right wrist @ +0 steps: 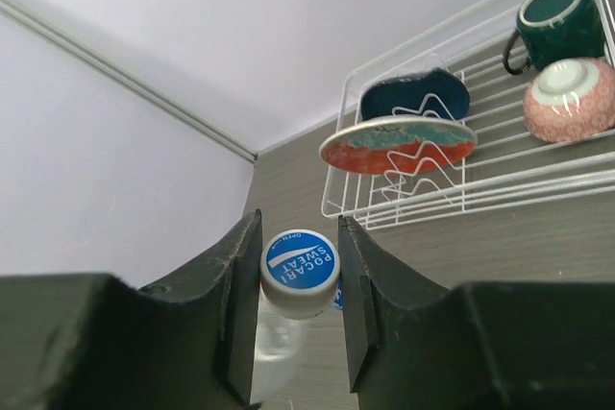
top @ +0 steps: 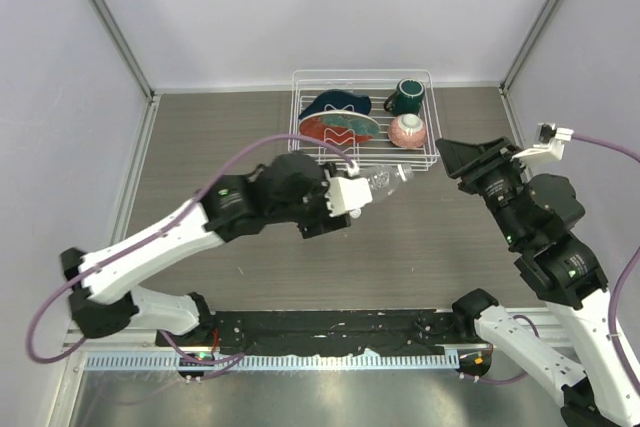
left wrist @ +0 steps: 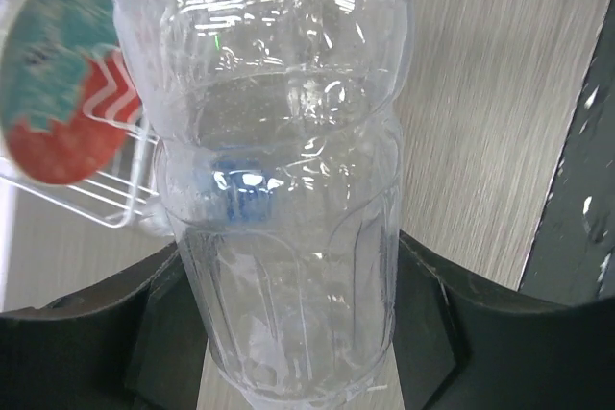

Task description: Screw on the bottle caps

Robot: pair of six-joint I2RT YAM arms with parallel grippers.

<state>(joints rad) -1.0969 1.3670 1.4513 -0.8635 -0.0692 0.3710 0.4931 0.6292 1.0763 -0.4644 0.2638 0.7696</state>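
My left gripper (top: 350, 197) is shut on the base of a plain clear bottle (top: 385, 183) and holds it above the table, tilted, neck pointing right. In the left wrist view the bottle (left wrist: 288, 141) fills the gap between the black fingers (left wrist: 428, 333). My right gripper (top: 445, 159) is apart from the neck end. In the right wrist view its jaws press both sides of a white cap with a blue top (right wrist: 300, 266), off the bottle's neck (right wrist: 279, 352). The labelled bottle is partly in view and the other cap is out of view.
A white wire rack (top: 430, 127) stands at the back, holding a dark green mug (top: 406, 97), a pink bowl (top: 408, 130), a red and teal plate (top: 338, 129) and a dark blue dish (top: 335, 105). Walls close in the left, right and back.
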